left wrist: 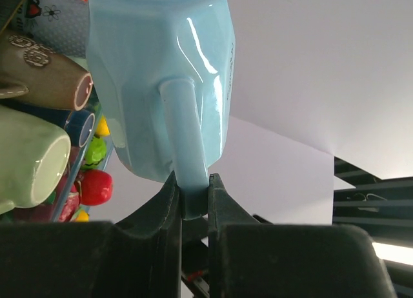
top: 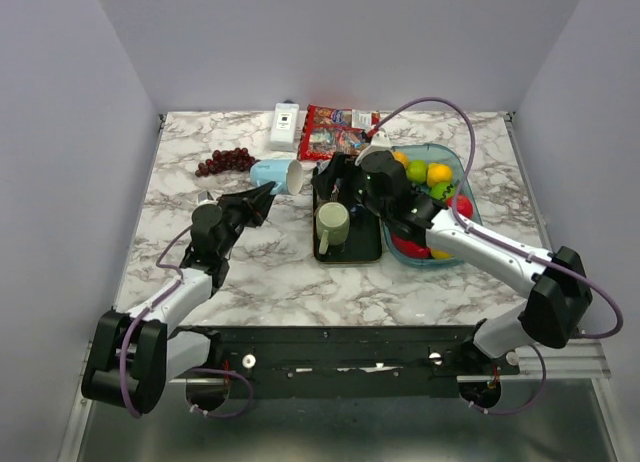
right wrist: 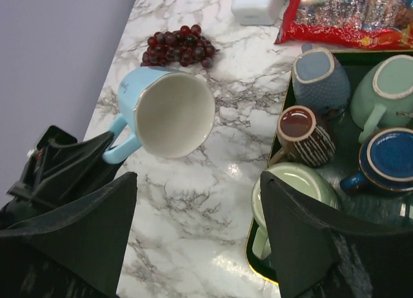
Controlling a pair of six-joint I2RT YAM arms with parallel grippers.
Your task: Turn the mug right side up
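Observation:
The light blue mug (top: 275, 172) hangs above the marble table, tipped on its side, its white inside facing the right arm (right wrist: 169, 108). My left gripper (left wrist: 192, 182) is shut on the mug's handle (left wrist: 184, 137), and its black fingers (right wrist: 71, 162) come in from the mug's left. My right gripper (right wrist: 199, 182) stands open over the back left part of the black tray (top: 365, 250), with nothing between its fingers. In the top view the right gripper (top: 335, 182) sits just right of the mug's mouth.
The tray (right wrist: 253, 249) holds several other mugs, with a pale green one (right wrist: 293, 188) nearest the right fingers. Dark grapes (top: 226, 160) lie behind the blue mug. A white box (top: 285, 125) and a red snack bag (top: 338, 132) are at the back. A blue fruit bin (top: 466, 187) stands to the right.

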